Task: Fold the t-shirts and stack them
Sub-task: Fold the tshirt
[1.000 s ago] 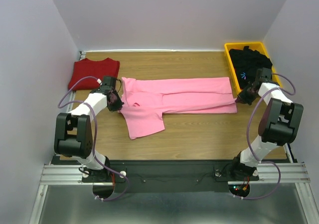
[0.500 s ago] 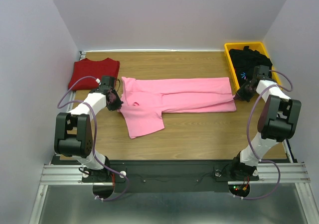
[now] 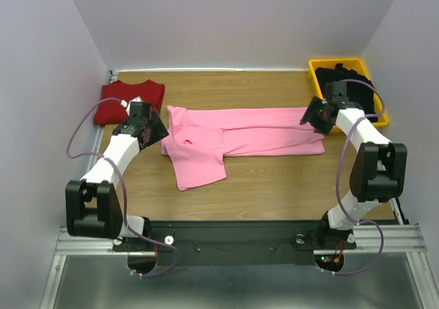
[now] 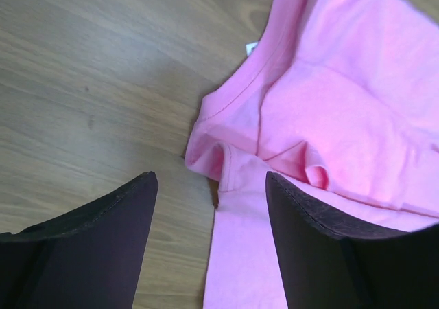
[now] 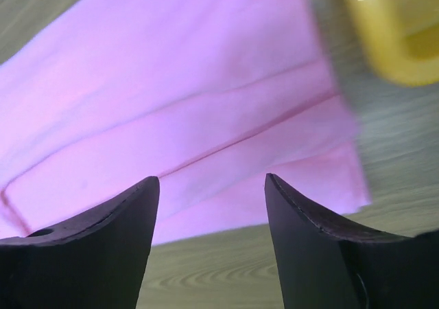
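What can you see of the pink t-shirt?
The pink t-shirt is soft, plain light pink cloth. It lies flat on the table, folded into a long band, collar left, hem right near the yellow bin. One sleeve juts toward the near edge. The left end effector and right end effector hover open over its ends.

The table has a top of light brown wood, and its fine grain runs from left to right. Three plain walls close it in: the back wall behind the far edge, the left wall and the right wall, all pale grey-lilac and smooth. A thin white strip runs along the far edge. At the near edge lies a black plate, then silver metal rails, and below them a dull grey metal sheet. The light is soft and even, and the shadows are faint.
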Controlling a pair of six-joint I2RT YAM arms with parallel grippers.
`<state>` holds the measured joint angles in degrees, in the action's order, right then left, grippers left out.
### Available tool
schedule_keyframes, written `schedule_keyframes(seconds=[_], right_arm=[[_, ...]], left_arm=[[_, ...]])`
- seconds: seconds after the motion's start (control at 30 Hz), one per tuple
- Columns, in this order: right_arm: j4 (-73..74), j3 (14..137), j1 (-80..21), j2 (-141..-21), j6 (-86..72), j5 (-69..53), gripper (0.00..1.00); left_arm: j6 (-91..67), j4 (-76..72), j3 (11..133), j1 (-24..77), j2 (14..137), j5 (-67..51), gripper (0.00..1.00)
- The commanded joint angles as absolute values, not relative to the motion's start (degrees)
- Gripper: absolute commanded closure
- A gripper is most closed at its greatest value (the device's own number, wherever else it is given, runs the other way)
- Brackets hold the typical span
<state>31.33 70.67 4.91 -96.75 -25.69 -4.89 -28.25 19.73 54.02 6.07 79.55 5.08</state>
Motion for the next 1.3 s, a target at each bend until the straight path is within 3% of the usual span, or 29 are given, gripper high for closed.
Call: schedule_keyframes(seconds=[0.0,0.33,0.47,0.6,1.1,1.27], right_arm=[[29.09,71.02,-4.11,-90.53,-24.60,-3.95,0.31],[24.35,66.00,-29.06,-91.92,-31.54,-6.68,0.44],[23.21,67.85,-35.05,-96.49,-32.43,-6.59,0.56],[22.41,69.96,-39.81,-100.63,-33.31,-6.85,0.59],[21.97,72.16,-48.25,-108.54,-36.39,-8.17,0.60],[22.24,71.81,-48.96,-109.51,-37.53,-6.95,0.60]], left_arm=[[-27.42,22.58,51.87,7.82,71.82,8.88,0.24],[-35.24,24.52,41.40,20.56,69.96,6.77,0.27],[-35.77,24.09,40.17,21.71,71.98,7.21,0.32],[-36.03,23.47,39.55,23.37,74.26,6.86,0.34],[-39.02,23.38,35.95,28.73,75.76,6.51,0.35],[-39.29,23.12,36.12,29.44,77.52,6.07,0.43]])
